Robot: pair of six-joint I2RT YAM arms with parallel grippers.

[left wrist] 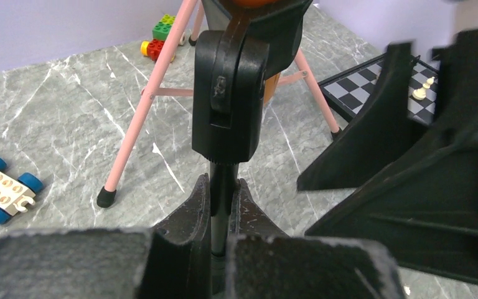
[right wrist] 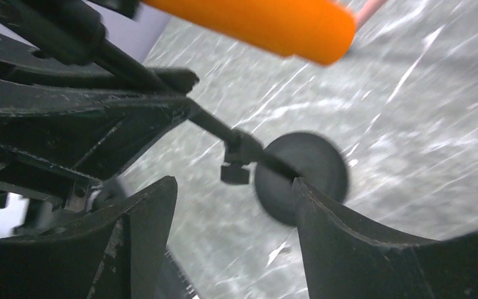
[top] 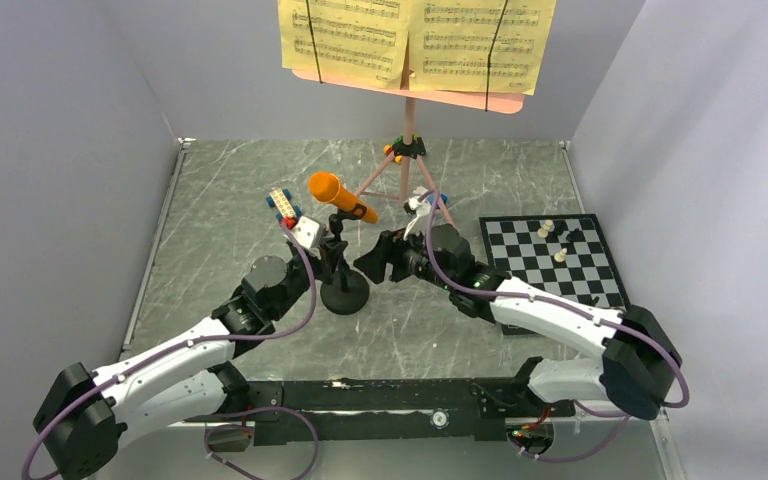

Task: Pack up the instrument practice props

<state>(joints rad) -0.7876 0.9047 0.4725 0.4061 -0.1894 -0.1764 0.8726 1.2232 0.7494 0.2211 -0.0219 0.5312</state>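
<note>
**Top external view**
- Item 1: pink metal music stand on tripod legs, upright at the far middle of the grey marbled table.
- Item 2: yellow sheet-music pages, spread across the stand's desk under two thin dark bands.
- Item 3: orange cylindrical microphone, tilted in the clip of item 4.
- Item 4: small black mic stand with a round base, near the table's centre, in front of the tripod.
- The left gripper is at the mic stand's post; the right gripper is just beside it on the other side.
- Not for packing: black-and-white chessboard to the right, small toy blocks to the left.
- Status, as judged: nothing is packed. All four props stand assembled, no case is in view, and separating the microphone from its stand looks like the step in hand.

**Left wrist view**
- The left gripper is clenched on the thin black post, just under the clip.
- The pink tripod legs stand behind it.
- The right gripper's dark fingers loom at the right.

**Right wrist view (blurred)**
- The right gripper has its jaws spread wide and grasps nothing.
- The round base shows beyond the gap between them, and the orange barrel runs above.
</note>
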